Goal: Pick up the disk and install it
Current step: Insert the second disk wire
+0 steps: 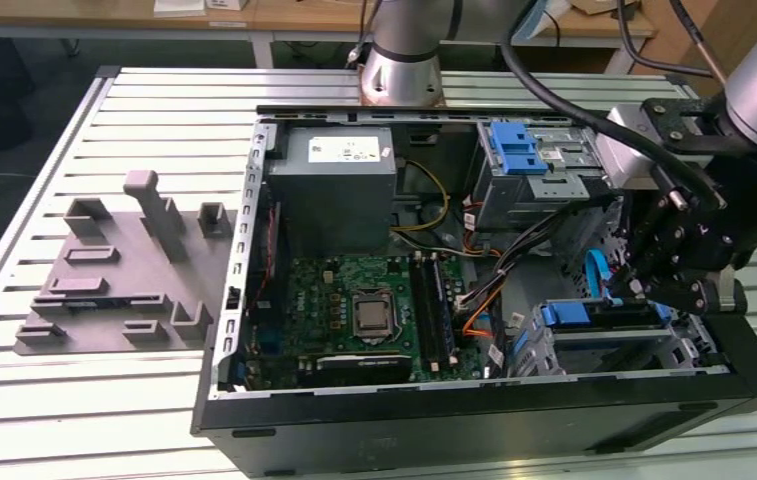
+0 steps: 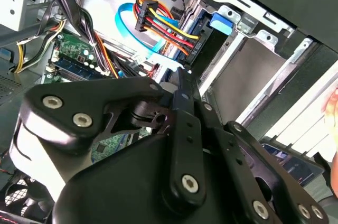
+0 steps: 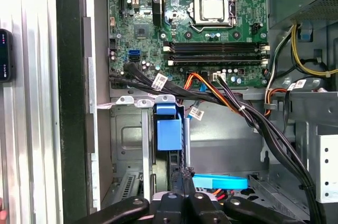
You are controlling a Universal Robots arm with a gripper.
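The pincer is hanging at the computer case's corner on the exterior view's right, its fingers drawn narrow, gripping nothing visible. The disk is sitting in the drive cage just beside them. The first wrist view is showing its blue bracket below the motherboard; the second wrist view is showing cables beyond the fingertips.

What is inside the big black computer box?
Inside the computer case: a green circuit board, a grey power box, coloured wires and blue-latched drive cages. The pincer covers part of one bay.

disk, blue-bracketed, on edge in bay
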